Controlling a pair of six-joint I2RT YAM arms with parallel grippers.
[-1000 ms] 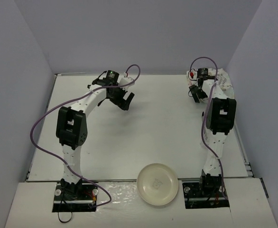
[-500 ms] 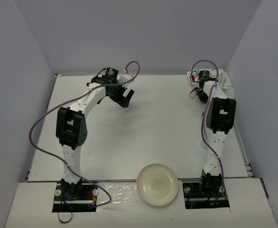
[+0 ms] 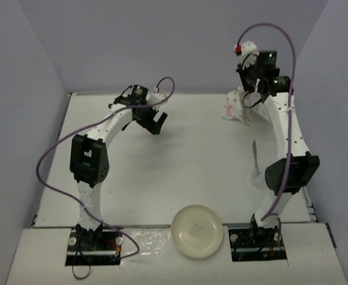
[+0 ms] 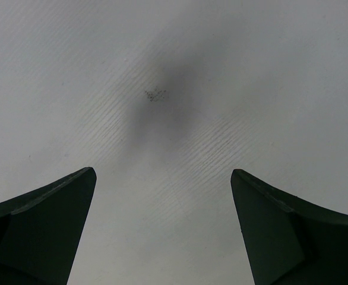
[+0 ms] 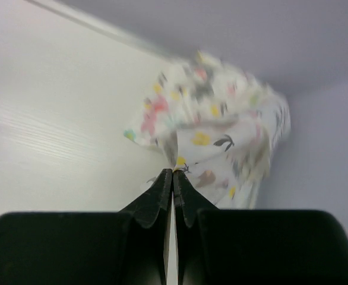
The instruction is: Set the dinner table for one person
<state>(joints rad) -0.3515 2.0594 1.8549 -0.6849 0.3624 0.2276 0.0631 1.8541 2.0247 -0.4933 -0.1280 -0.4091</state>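
Observation:
The dinner table (image 3: 192, 160) is a white matte surface between pale lilac walls. My right gripper (image 3: 249, 100) is raised over its far right corner, shut on a pinch of the printed cloth placemat (image 3: 234, 108). In the right wrist view the closed fingertips (image 5: 173, 172) grip a fold of the cloth (image 5: 221, 130), which hangs bunched and blurred. A cream plate (image 3: 197, 230) sits at the near edge between the arm bases. My left gripper (image 3: 156, 123) hovers over the far left part, open. The left wrist view shows its fingers (image 4: 162, 178) wide apart over bare table (image 4: 162, 59).
A thin grey utensil (image 3: 254, 155) shows just left of the right arm, with a pale translucent piece (image 3: 257, 176) just nearer. Walls close in the far, left and right sides. A purple cable loops off each arm.
My right gripper closed on the cloth in the far right corner and then rose, pulling the cloth up and slightly left. The left arm barely shifted and stays open.

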